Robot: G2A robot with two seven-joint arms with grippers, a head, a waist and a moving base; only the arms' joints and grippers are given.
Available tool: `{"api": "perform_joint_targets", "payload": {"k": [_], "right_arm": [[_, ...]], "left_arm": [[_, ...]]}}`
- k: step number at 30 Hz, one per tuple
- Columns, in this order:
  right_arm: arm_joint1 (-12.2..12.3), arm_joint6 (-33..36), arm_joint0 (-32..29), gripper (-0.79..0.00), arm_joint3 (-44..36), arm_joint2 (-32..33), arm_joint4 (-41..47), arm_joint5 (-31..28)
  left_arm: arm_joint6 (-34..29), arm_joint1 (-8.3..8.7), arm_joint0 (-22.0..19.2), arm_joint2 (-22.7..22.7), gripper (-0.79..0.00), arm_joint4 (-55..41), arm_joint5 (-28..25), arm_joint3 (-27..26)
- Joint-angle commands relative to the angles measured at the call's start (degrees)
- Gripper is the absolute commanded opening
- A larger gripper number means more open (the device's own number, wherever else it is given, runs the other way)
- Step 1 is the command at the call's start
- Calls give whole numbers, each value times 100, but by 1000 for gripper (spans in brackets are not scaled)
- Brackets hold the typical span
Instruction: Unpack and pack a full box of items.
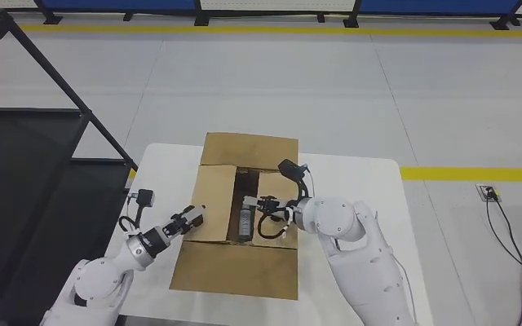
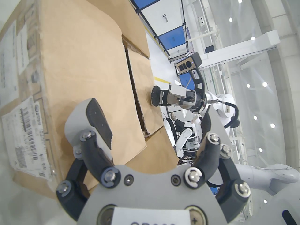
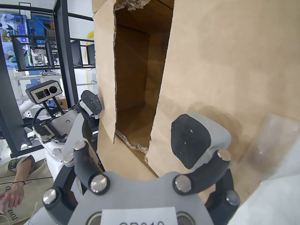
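- Cardboard box (image 1: pixel 236 273) is sitting mid-counter (image 1: pixel 367 187). Its far flap is folded back, and the two side flaps are lying mostly shut with just a narrow slot (image 3: pixel 133 71) showing between them.
- That slot is running lengthwise straight away from the robot. A dark longish item (image 1: pixel 245 220) is lying down in it, pointing the same way. Can't tell which end is which.
- Right hand (image 1: pixel 263 204) is hanging right at the slot's edge, fingers spread open and gripping nothing, with one pad over the right flap (image 3: pixel 222 59). The item is lying just below it and a bit to its left, so this looks like the closer arm.
- Left hand (image 1: pixel 194 216) is sitting at the outer edge of the left flap (image 1: pixel 214 204). It's open too, and seems to be hovering over the flap without clamping it.
- Guessing each flap needs peeling outward toward its own side before anything is coming out.
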Motion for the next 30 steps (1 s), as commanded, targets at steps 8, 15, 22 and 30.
{"api": "perform_joint_targets", "payload": {"k": [8, 15, 22, 30], "right_arm": [[103, 124, -182, 0, -699, 253, 329, -144], [178, -263, -448, 0, -1476, 464, 248, 228], [180, -348, -471, 0, -1545, 469, 221, 398], [185, -619, -644, 0, -1553, 528, 363, 269]], "left_arm": [[-821, 169, 518, -985, 0, -268, -346, -217], [-2314, 347, 935, -1600, 0, -244, -877, 18], [-3290, 484, 1052, -1813, 0, -607, -1085, 309], [-3312, 671, 1319, -1302, 0, -216, -1064, -229]]}}
